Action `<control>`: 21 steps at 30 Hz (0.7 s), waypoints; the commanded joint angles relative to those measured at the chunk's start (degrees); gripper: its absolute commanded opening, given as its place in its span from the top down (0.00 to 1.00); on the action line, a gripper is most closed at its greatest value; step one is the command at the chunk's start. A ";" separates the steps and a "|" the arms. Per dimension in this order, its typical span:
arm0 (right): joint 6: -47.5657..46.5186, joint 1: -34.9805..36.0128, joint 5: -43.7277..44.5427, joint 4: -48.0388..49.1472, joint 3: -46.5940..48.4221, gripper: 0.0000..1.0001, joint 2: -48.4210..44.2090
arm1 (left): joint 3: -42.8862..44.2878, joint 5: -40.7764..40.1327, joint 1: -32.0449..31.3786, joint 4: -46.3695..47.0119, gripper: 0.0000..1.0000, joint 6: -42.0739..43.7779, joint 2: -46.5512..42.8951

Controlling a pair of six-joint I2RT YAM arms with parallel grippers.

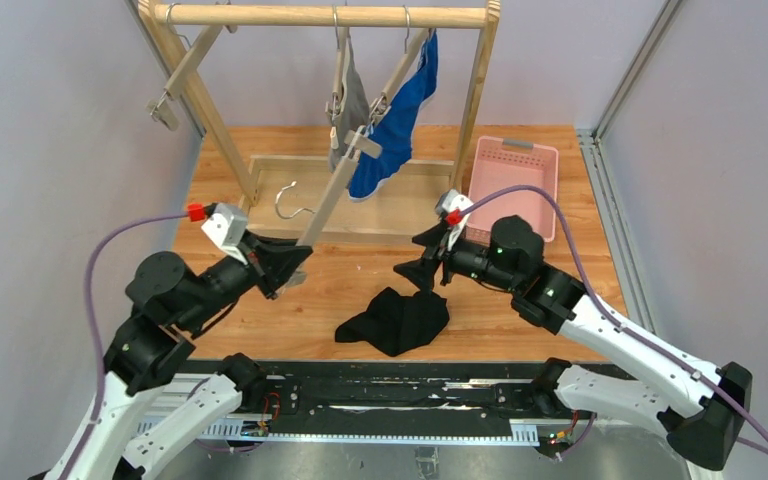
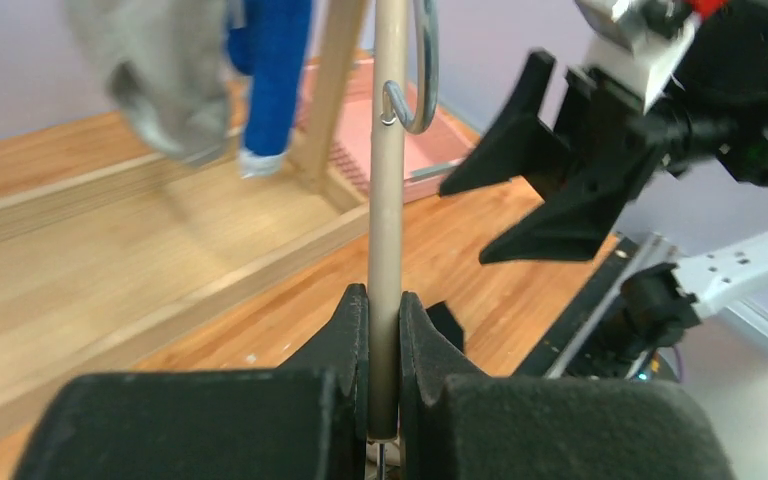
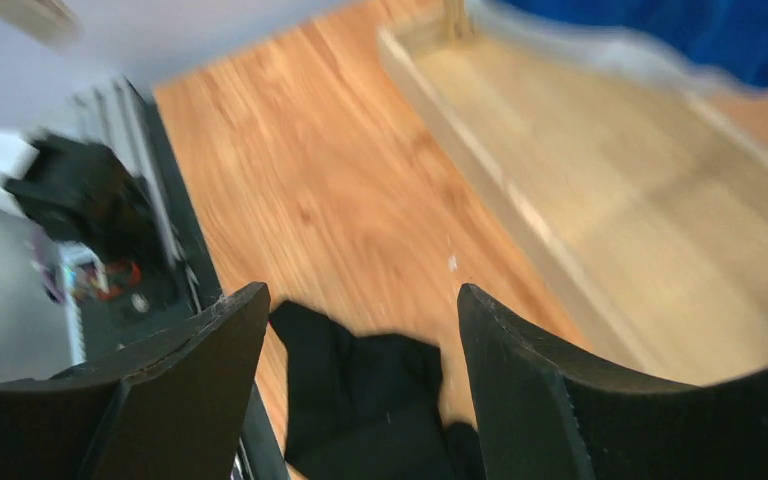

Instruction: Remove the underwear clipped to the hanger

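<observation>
The black underwear (image 1: 397, 320) lies loose on the table near the front edge; it also shows in the right wrist view (image 3: 360, 400). The grey underwear (image 1: 353, 105) and the blue underwear (image 1: 398, 115) hang clipped to hangers on the wooden rack (image 1: 330, 15). My left gripper (image 1: 285, 268) is shut on the bar of a bare wooden hanger (image 1: 330, 195), which slants up toward the rack. In the left wrist view the gripper (image 2: 384, 320) clamps that bar (image 2: 390, 200) below its metal hook (image 2: 420, 80). My right gripper (image 1: 430, 258) is open and empty, high above the table.
A pink basket (image 1: 512, 185) stands at the back right of the table. The rack's low wooden base frame (image 1: 400, 200) lies behind both grippers. Another bare hanger (image 1: 175, 85) hangs at the rack's left end. The two grippers are close together.
</observation>
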 commanded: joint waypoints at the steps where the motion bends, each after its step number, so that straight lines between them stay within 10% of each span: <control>1: -9.98 6.21 15.37 -16.35 -1.37 0.29 1.97 | 5.78 -15.95 -0.32 -19.08 1.00 0.00 -2.15; 9: -11.08 14.13 23.79 -22.98 -0.26 0.28 13.31 | 5.64 -33.14 -0.32 -28.88 1.00 -5.83 0.56; 21: -8.20 14.74 13.74 -24.30 0.83 0.25 31.04 | 4.14 -43.46 -0.32 -27.41 1.00 -7.67 4.61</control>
